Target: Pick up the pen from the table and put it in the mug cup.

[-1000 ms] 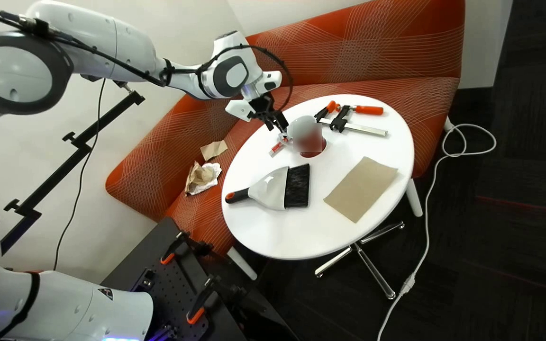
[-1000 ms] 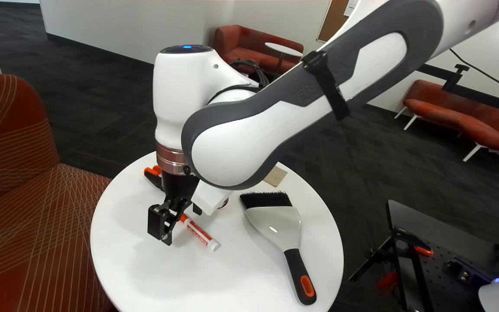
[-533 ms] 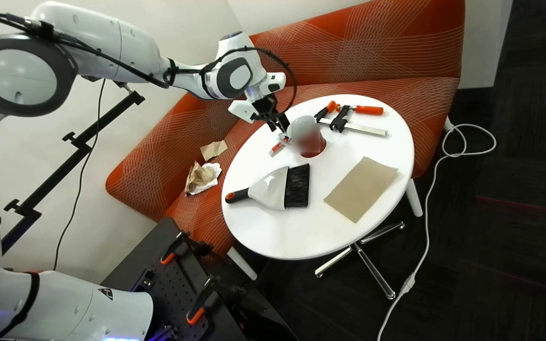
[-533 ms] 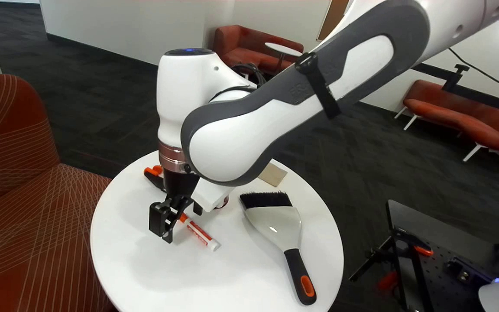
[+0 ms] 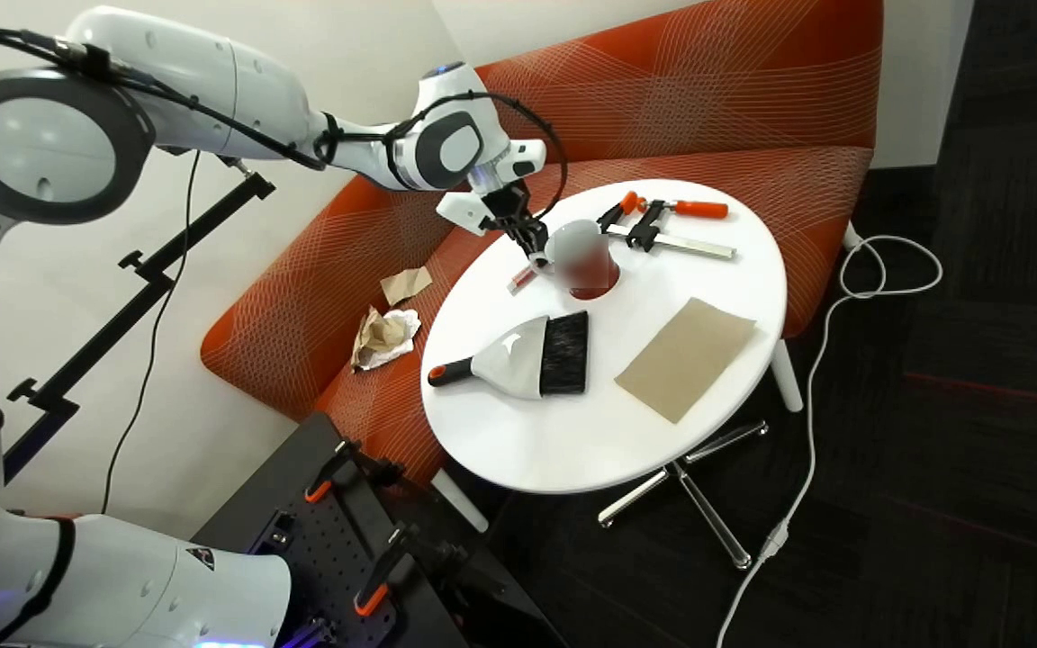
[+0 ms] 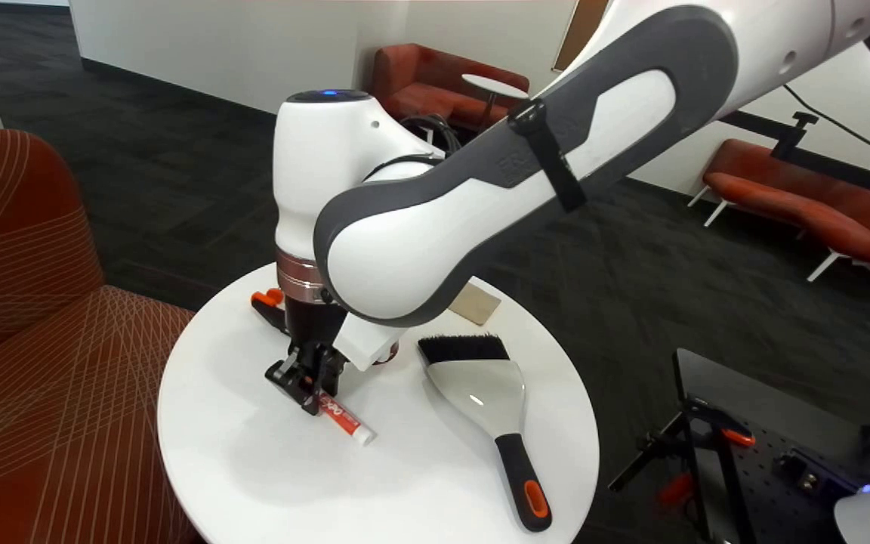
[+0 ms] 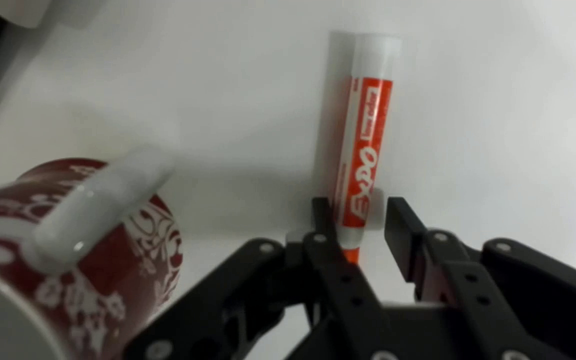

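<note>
The pen is a red-and-white Expo marker (image 7: pixel 367 150) lying on the white round table (image 6: pixel 269 468). My gripper (image 7: pixel 358 207) points down around its orange-tipped end, with one finger on each side. In the wrist view the left finger is against or very near the marker, while a gap shows between it and the right finger (image 7: pixel 408 242), so the jaws stand partly open. Part of the marker's tip is hidden behind the left finger. Beside the gripper stands the mug cup (image 7: pixel 153 240), dark red with white patterns; in an exterior view the mug (image 5: pixel 598 290) is partly blurred.
A grey brush with black bristles (image 5: pixel 518 360) lies on the table near the mug. Farther along are an orange-handled clamp (image 5: pixel 676 241) and a tan rectangular pad (image 5: pixel 688 358). A red-orange sofa (image 5: pixel 662 108) curves behind the table.
My fingers have drawn in from wide apart to a narrow gap around the marker. The marker has shifted and turned slightly on the table. The arm has moved only a little.
</note>
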Robot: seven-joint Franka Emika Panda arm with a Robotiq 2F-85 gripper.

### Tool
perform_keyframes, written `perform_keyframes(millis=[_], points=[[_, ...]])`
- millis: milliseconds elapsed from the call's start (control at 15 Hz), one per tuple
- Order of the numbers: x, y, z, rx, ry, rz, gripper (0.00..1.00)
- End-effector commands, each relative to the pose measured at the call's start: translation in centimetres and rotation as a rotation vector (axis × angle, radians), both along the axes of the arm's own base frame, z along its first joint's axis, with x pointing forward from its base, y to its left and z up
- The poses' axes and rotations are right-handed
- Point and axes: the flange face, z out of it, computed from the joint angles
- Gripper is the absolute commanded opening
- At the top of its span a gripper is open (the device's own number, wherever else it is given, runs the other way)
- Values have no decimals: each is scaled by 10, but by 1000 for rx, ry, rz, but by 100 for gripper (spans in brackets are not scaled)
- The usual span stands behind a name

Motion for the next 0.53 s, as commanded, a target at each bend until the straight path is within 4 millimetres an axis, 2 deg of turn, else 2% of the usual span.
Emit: perform_keyframes(millis=[0, 67, 200, 333, 467], points=[[6, -2, 3, 17, 18, 14, 4], [6, -2, 3, 16, 19, 14, 2], [6, 0, 6, 14, 19, 20, 6], [2, 10, 22, 14, -8, 41, 6], [-2, 20, 46, -1, -36, 45, 6]])
